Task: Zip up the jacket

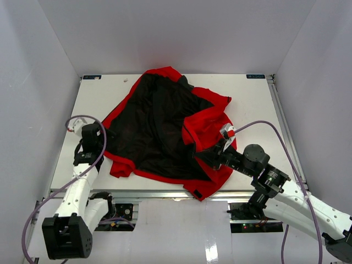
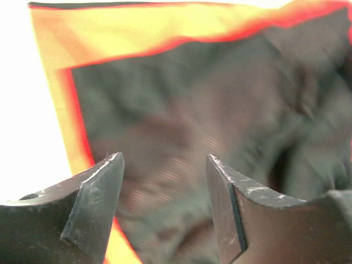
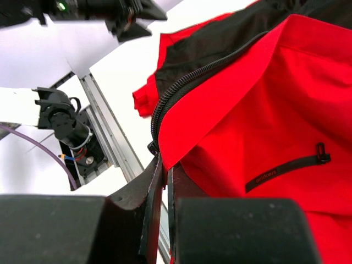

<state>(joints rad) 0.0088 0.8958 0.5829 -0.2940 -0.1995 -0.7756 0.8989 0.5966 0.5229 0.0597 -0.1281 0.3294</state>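
Observation:
The red jacket (image 1: 212,124) lies open on the white table, its black lining (image 1: 157,124) facing up. My left gripper (image 1: 106,136) is open at the jacket's left edge. In the left wrist view it (image 2: 165,165) hovers over blurred black lining (image 2: 209,110) next to the red hem. My right gripper (image 1: 202,156) is shut on the jacket's front edge at the near right. In the right wrist view it (image 3: 165,168) pinches the red fabric (image 3: 264,104) just beside the lower end of the dark front zipper (image 3: 181,88). A dark pocket zip (image 3: 286,168) shows on the red panel.
The table's near edge carries an aluminium rail (image 1: 165,193), also in the right wrist view (image 3: 113,140). A jacket corner (image 1: 202,191) overhangs that rail. White walls close in the left, back and right sides. The left arm (image 3: 104,11) shows at the top of the right wrist view.

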